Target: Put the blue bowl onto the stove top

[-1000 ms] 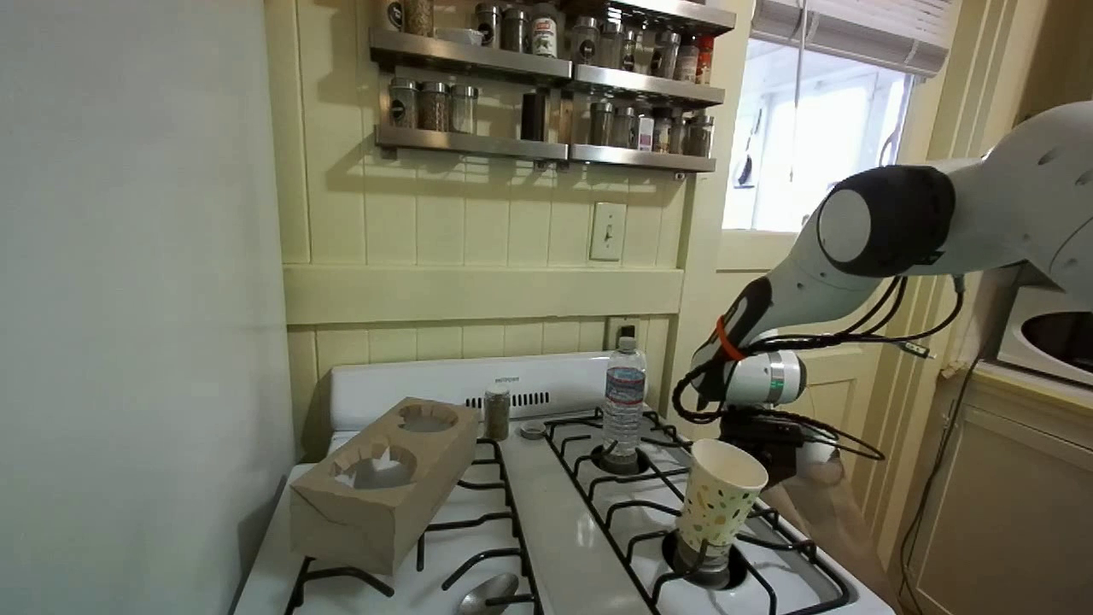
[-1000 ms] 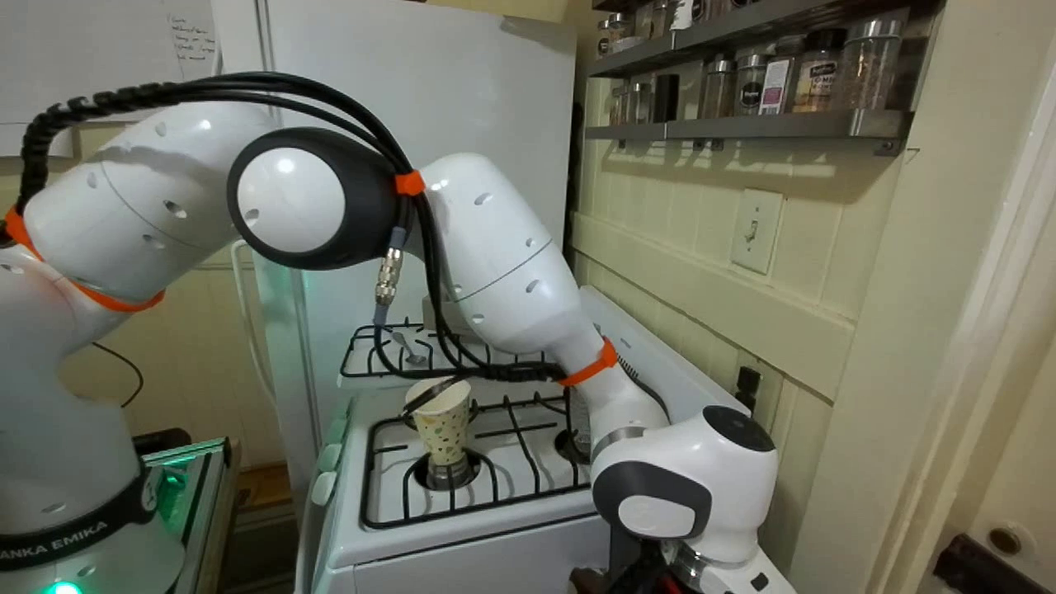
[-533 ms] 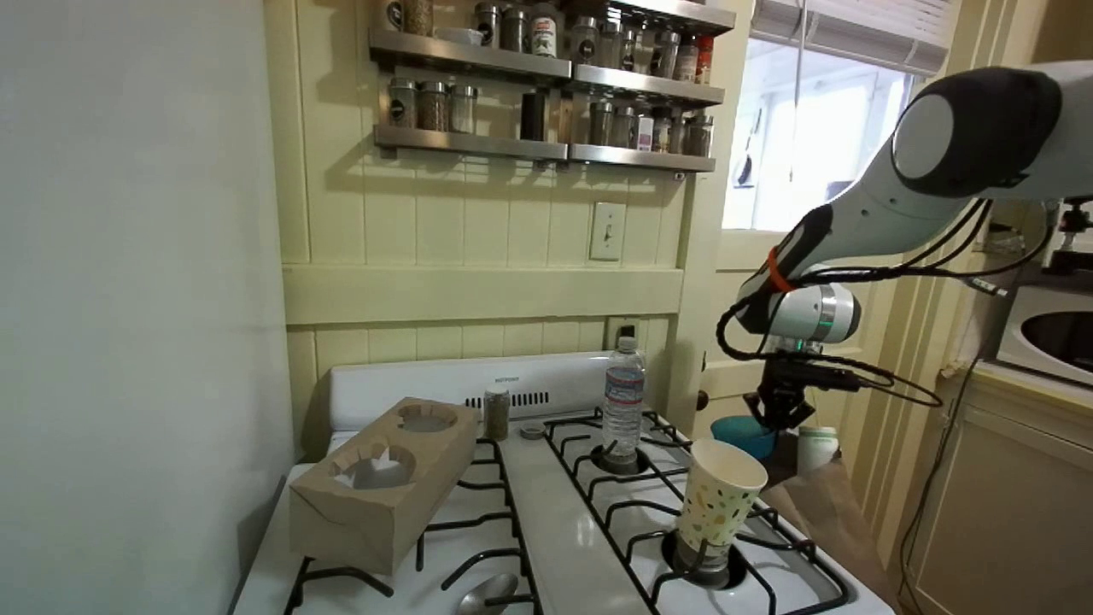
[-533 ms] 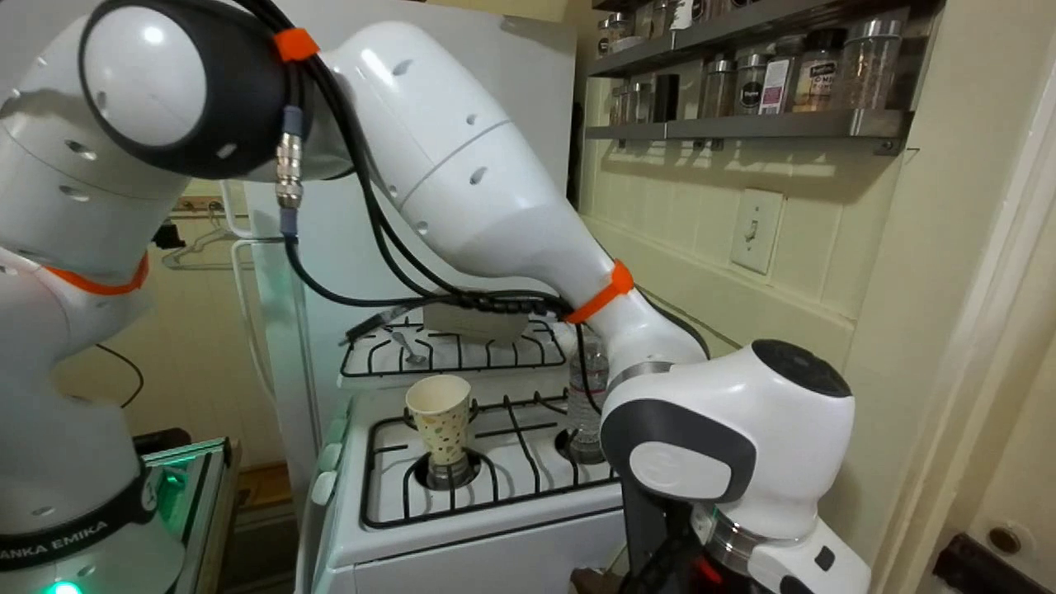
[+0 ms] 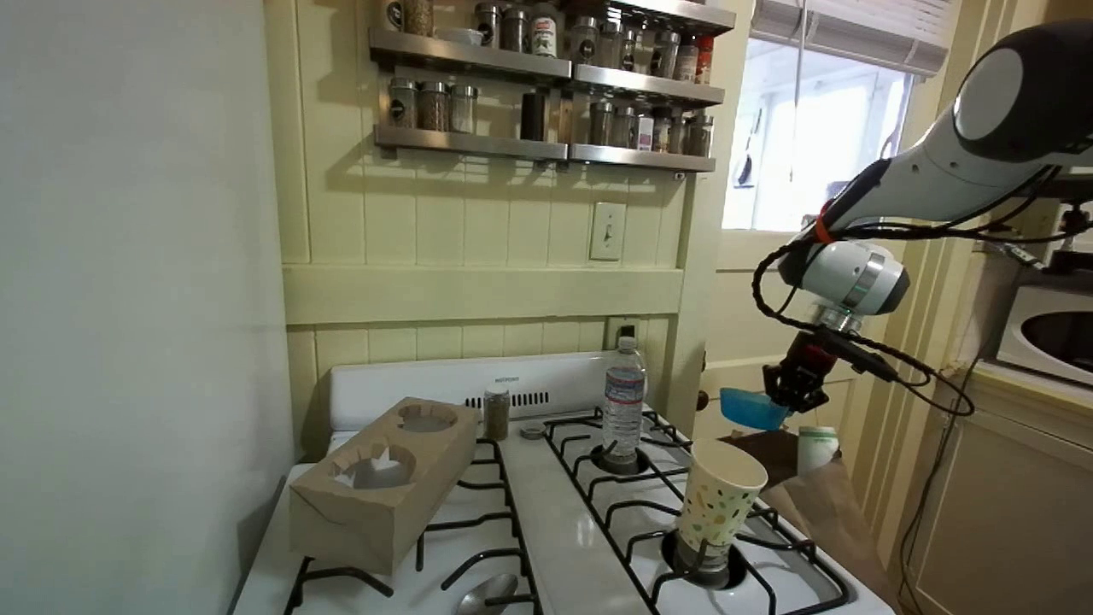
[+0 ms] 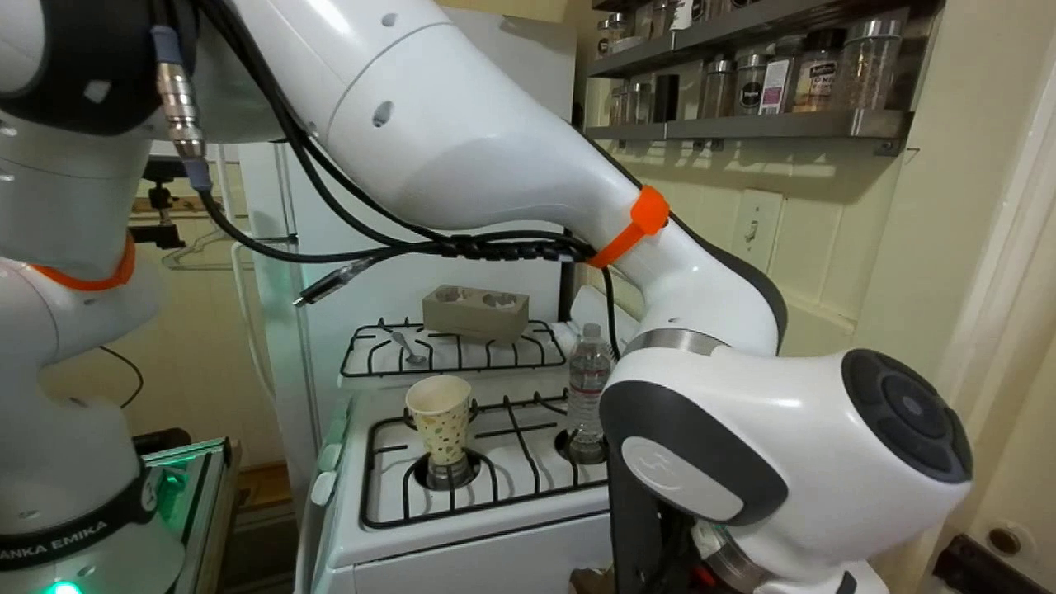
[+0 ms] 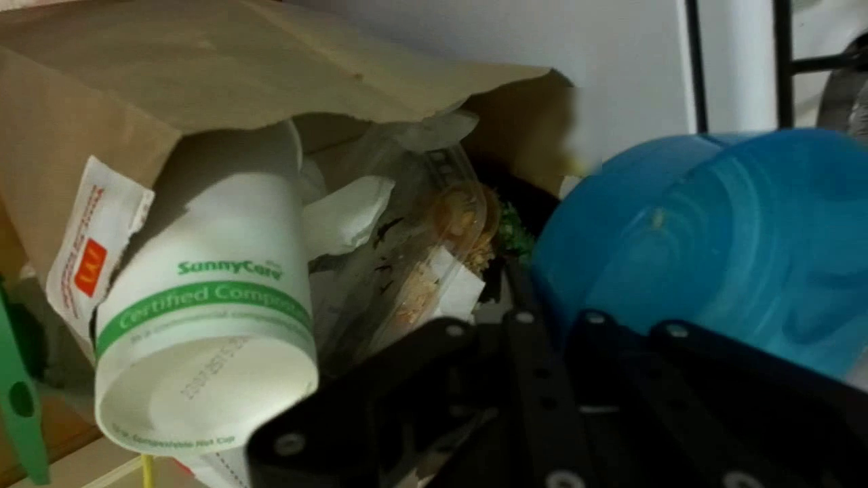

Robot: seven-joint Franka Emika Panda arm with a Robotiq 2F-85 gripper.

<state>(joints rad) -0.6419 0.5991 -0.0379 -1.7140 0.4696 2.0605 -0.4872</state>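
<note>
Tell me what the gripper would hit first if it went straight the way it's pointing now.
Probably the clear plastic packaging in the open paper bag below the gripper, though the wrist view leaves depth unclear; the blue bowl it holds might touch the bag sooner.

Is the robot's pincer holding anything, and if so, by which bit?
Yes, the pincer holds the blue bowl, pinched at one side, by its rim.

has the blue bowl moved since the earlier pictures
Yes: in an exterior view the blue bowl has risen relative to the paper cup, which stayed put.
</note>
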